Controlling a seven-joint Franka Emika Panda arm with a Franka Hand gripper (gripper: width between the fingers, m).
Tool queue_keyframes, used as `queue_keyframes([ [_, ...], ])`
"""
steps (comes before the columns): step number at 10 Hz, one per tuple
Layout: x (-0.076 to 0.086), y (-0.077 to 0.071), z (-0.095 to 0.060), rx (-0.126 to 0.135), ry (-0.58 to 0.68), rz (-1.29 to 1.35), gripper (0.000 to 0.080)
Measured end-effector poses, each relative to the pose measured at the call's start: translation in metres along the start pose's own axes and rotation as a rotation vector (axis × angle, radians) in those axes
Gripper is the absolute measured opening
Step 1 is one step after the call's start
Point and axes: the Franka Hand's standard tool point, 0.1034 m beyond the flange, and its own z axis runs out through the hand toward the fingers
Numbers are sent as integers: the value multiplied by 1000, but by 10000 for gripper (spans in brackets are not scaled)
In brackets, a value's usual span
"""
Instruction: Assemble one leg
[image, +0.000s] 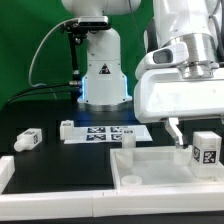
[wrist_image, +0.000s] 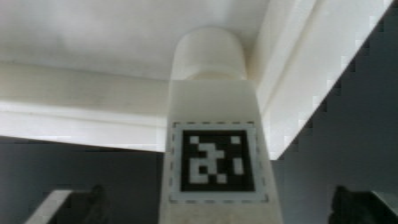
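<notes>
Your claw (wrist_image: 214, 208) stands wide open and holds nothing: in the wrist view each of its dark fingers (wrist_image: 63, 205) is apart from the leg (wrist_image: 217, 130), which sits between them with its black-and-white tag facing the camera. Just past the claw, the leg's rounded end reaches into the inner corner of the white tray (image: 150, 170), against its raised rim. Farther out, well to the side of the claw, the exterior view shows the marker board (image: 105, 133) on the black table (image: 60, 165), and beyond it two more legs (image: 28, 140).
</notes>
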Motion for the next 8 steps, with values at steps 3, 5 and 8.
queue_keyframes([
  [3,14,-1,-6,66,-209,62,648],
  [5,8,9,0,78,-362,62,649],
  [8,5,30,1,28,-559,101,649],
])
